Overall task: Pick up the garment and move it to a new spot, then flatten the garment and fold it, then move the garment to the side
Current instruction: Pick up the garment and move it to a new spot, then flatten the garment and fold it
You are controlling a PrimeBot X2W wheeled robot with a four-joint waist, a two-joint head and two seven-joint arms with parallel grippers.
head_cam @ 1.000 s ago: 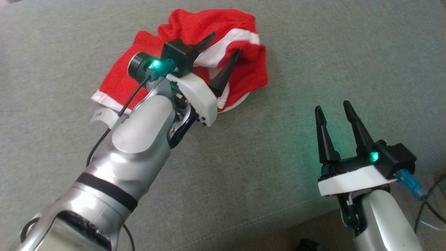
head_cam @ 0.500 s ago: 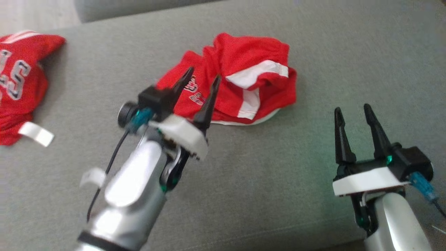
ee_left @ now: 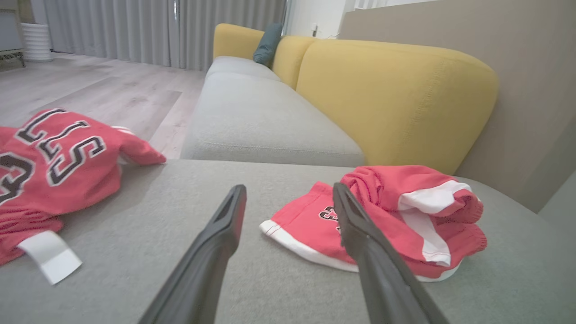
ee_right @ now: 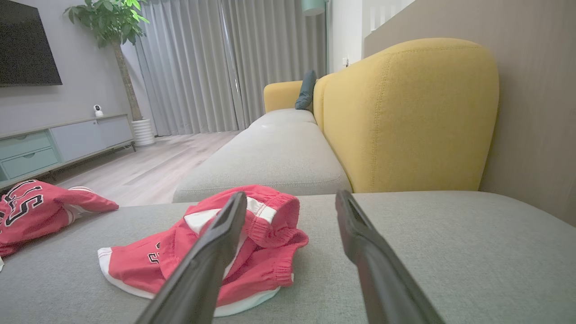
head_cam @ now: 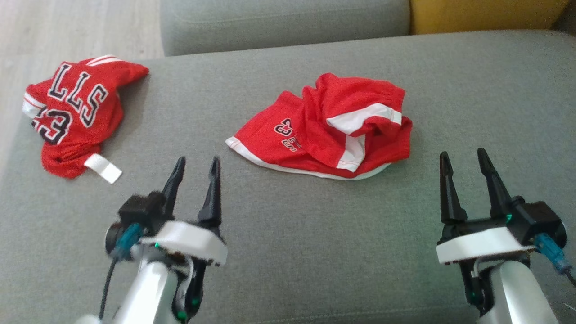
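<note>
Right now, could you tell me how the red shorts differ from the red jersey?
The shorts lie centred on the cushion with white side panels and small lettering; the jersey sits at its left edge with large lettering. A white tag sticks out from the jersey, none from the shorts. Both are red, crumpled.

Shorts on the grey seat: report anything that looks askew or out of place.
The red shorts lie crumpled, not flat: their right-hand end is bunched and folded over, twisting the white side stripe. Nothing looks torn.
</note>
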